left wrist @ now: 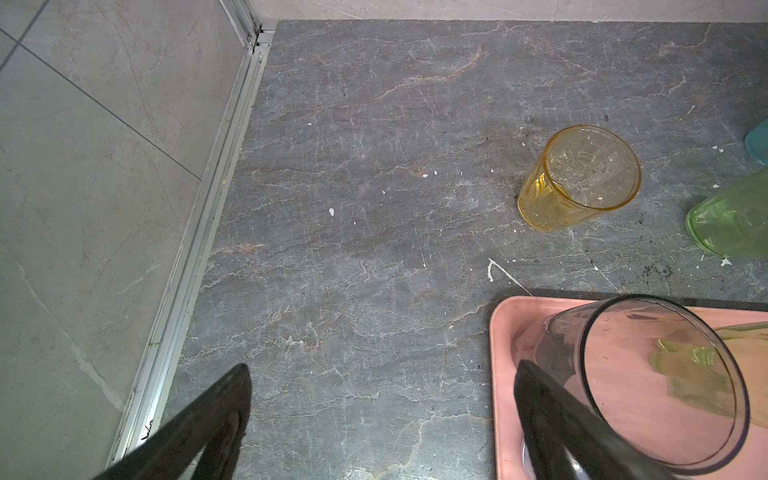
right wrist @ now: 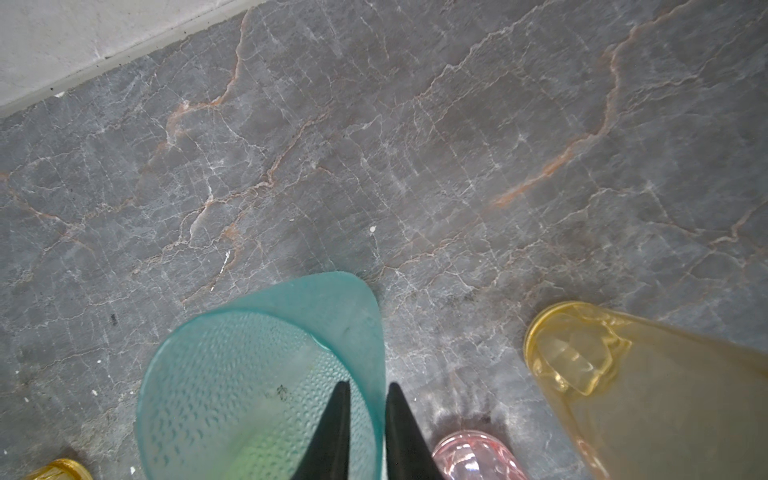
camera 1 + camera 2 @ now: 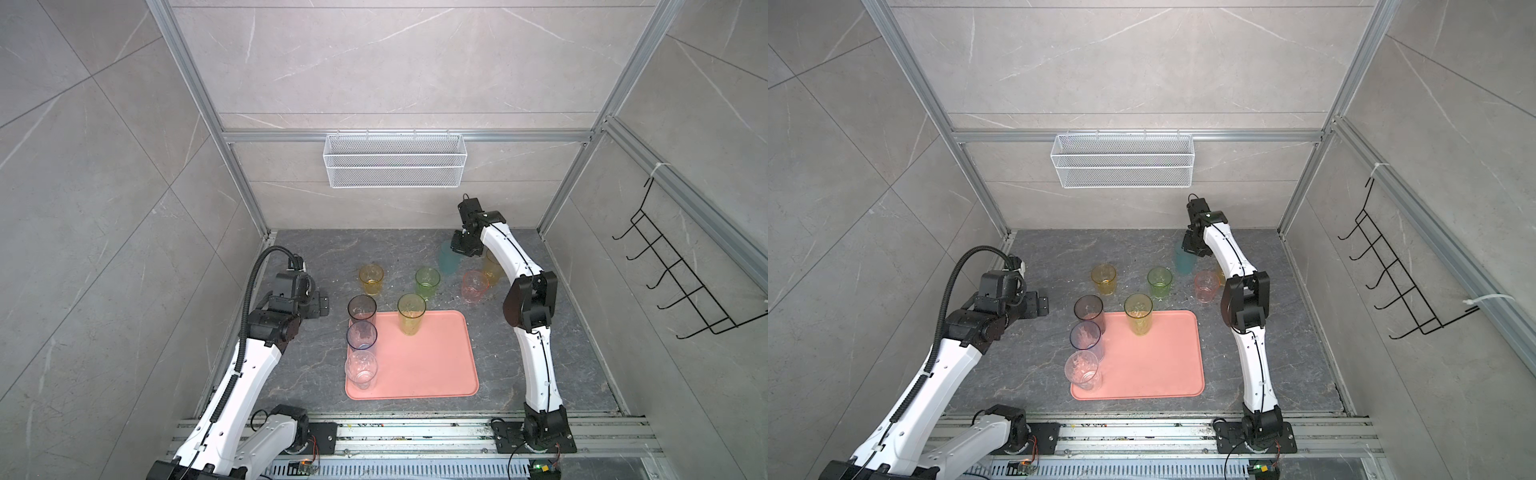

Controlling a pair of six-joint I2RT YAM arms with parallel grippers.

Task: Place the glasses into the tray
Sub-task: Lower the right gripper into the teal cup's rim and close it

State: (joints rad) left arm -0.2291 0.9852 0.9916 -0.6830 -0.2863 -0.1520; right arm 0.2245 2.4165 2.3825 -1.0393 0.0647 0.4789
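1. Tray (image 3: pixel 436 365): salmon-pink, flat, low rim, rounded corners. It lies on the grey marbled tabletop (image 3: pixel 316 253), front centre in both top views.
2. Tumblers on the tray, four, all upright:
   - The smoky grey tumbler (image 3: pixel 362 309) stands in the far left corner.
   - The blue tumbler (image 3: pixel 362 336) and the clear tumbler (image 3: pixel 361 368) follow it in a row along the left edge.
   - The yellow-green tumbler (image 3: pixel 411 313) stands at the far edge, near its middle.
3. Tumblers on the tabletop beyond the tray, five:
   - The short amber tumbler (image 3: pixel 371 279) and the green tumbler (image 3: pixel 427 282) stand upright, apart from each other.
   - The pink tumbler (image 3: pixel 474 286) is further right.
   - The tall orange-amber tumbler (image 3: pixel 492 268) is just behind the pink one, partly hidden by the right arm.
   - The teal tumbler (image 3: pixel 449 258) is farthest back and blurred in both top views.
4. Grip state, right gripper (image 2: pixel 368 384): it is set over the teal tumbler's mouth. Its fingers (image 2: pixel 332 436) stand close together, one inside the rim and one outside, with the wall between them. Whether they already press the wall cannot be told.
5. Grip state, left gripper (image 1: pixel 382 365): its fingers are spread wide with only bare tabletop between them. It hangs near the tray's far left corner, beside the smoky grey tumbler.
6. Fixtures: a white wire mesh basket (image 3: pixel 395 166) on the back wall and a black wire hook rack (image 3: pixel 665 274) on the right wall.
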